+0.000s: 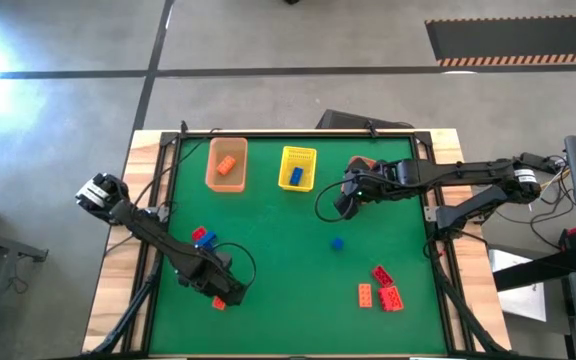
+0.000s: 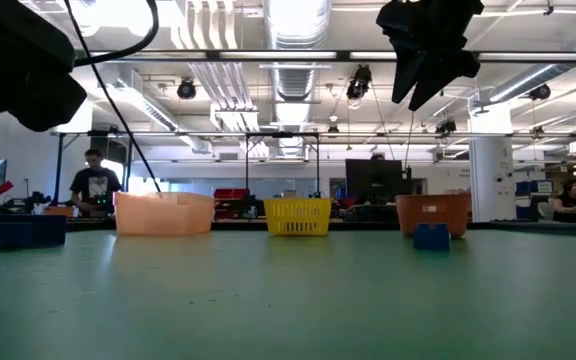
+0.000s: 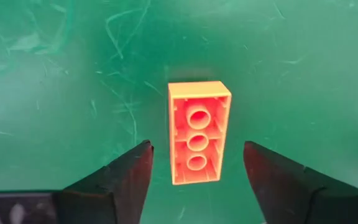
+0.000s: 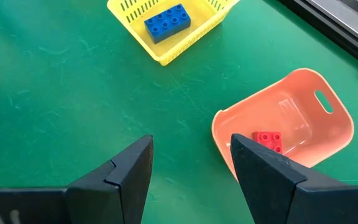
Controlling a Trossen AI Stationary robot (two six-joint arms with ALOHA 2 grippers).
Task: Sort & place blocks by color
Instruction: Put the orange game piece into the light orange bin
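Jaws of both grippers spread over the scratched green table (image 1: pixel 298 260), bright ceiling-lit workshop with a person (image 2: pixel 94 184) behind.

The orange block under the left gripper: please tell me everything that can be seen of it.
The small orange plastic block lies alone on the green table mat, upside down: its hollow underside faces up, showing three round tubes in a row inside thin walls. It is rectangular, longer than wide. The left gripper is above it, open, with one dark finger on each long side, neither touching. In the high view the block sits near the table's front left.
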